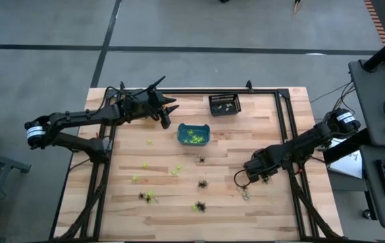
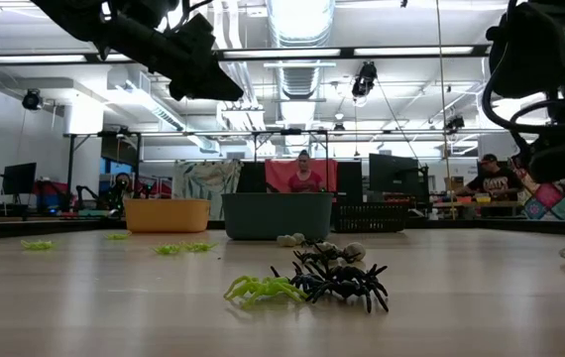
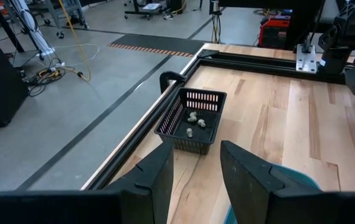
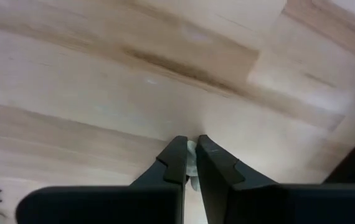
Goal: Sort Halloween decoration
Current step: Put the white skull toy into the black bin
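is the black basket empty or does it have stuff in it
Not empty: the black basket holds a few pale trinkets on its floor.

We are seeing even, bright overhead light across wooden table [image 1: 179, 202] in high view; shadows under arms staying soft and faint. In low view, ceiling strip lights [image 2: 297, 20] are blowing out into white glare, leaving arms as dark silhouettes. Near tabletop is blurring there, black spiders [image 2: 342, 281] fairly sharp, room behind going soft. Left wrist view is reading clear, lines bending slightly at edges. Right wrist view is looking warm and soft, wood grain smeared, right gripper fingers [image 4: 172, 168] blurring at close range.
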Available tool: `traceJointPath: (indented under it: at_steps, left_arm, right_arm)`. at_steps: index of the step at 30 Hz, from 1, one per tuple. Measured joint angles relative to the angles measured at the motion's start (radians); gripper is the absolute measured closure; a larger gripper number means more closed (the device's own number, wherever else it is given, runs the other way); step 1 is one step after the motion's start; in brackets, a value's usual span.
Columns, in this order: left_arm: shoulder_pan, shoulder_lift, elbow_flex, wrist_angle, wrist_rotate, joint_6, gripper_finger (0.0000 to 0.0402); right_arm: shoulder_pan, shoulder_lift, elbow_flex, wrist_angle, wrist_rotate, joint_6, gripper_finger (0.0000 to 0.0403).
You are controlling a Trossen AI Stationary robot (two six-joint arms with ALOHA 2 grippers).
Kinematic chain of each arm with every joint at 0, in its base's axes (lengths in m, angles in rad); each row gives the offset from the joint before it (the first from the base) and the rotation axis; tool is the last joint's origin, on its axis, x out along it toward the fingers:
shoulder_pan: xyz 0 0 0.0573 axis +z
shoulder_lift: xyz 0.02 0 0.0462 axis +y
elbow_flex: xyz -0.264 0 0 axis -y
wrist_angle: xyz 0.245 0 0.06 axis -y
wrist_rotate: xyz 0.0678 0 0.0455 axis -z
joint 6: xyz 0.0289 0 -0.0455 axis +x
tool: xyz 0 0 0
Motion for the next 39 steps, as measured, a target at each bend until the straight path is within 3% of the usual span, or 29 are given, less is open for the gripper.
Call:
traceJointPath:
  at_steps: [8,13,19,24,28,30,35,39]
  left_arm:
    - [0.000,0.000,0.000,0.000,0.000,-0.007,0.0286]
    - [0.000,0.000,0.000,0.011,0.000,-0.019,0.0286]
    - [0.000,0.000,0.000,0.021,0.001,-0.048,0.0286]
    - [0.000,0.000,0.000,0.021,0.002,-0.100,0.0286]
    - [-0.005,0.000,0.000,0.006,0.004,-0.141,0.0286]
    - [-0.013,0.000,0.000,-0.005,0.005,-0.152,0.0286]
    - [-0.042,0.000,0.000,-0.025,0.005,-0.169,0.0286]
    - [-0.072,0.000,0.000,-0.032,0.005,-0.181,0.0286]
  right_arm:
    - [-0.011,-0.084,0.043,0.007,0.194,-0.047,0.0386]
    - [-0.054,-0.128,0.099,0.064,0.421,-0.198,0.0386]
    - [-0.149,-0.147,0.126,0.351,0.794,-0.613,0.0386]
    - [-0.286,-0.134,0.125,0.661,0.945,-1.074,0.0386]
    - [-0.425,-0.104,0.124,0.878,0.939,-1.340,0.0386]
    - [-0.503,-0.082,0.123,0.959,0.874,-1.413,0.0386]
    - [-0.692,0.001,0.123,1.054,0.642,-1.434,0.0386]
    - [-0.785,0.085,0.123,1.084,0.582,-1.370,0.0386]
